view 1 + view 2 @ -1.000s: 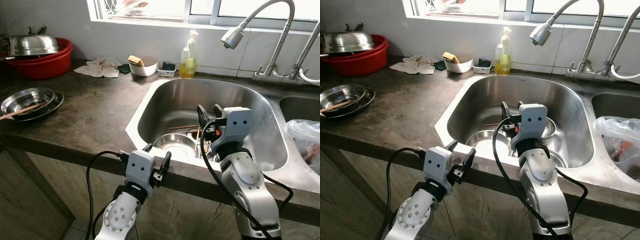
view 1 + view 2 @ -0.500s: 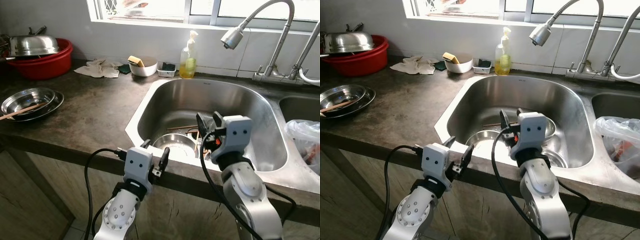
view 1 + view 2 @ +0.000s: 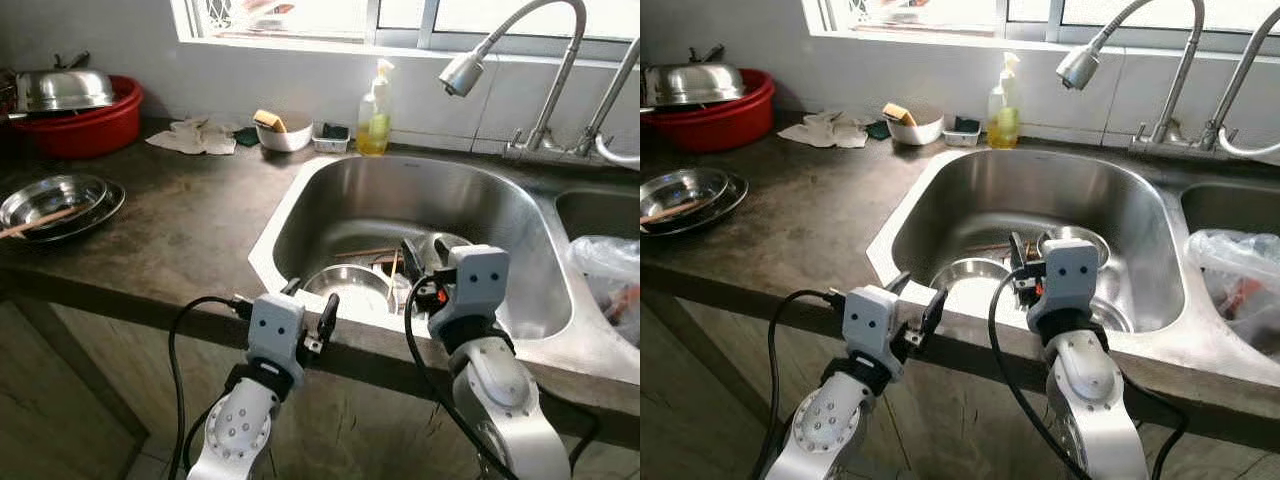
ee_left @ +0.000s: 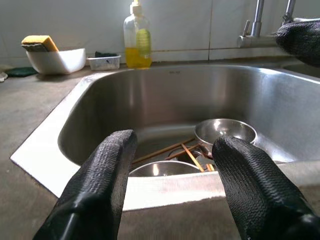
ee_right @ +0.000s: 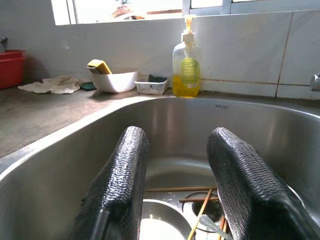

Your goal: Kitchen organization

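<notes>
1. Both my grippers hover at the front rim of the sink [image 3: 300, 215]: my right gripper [image 3: 424, 255] over the basin, fingers spread and empty; my left gripper [image 3: 311, 312] just outside the rim, also parted and empty
2. Two steel bowls [image 4: 225, 131] lie on the basin floor
3. Chopsticks [image 4: 192, 157], I think, lie between those bowls
</notes>
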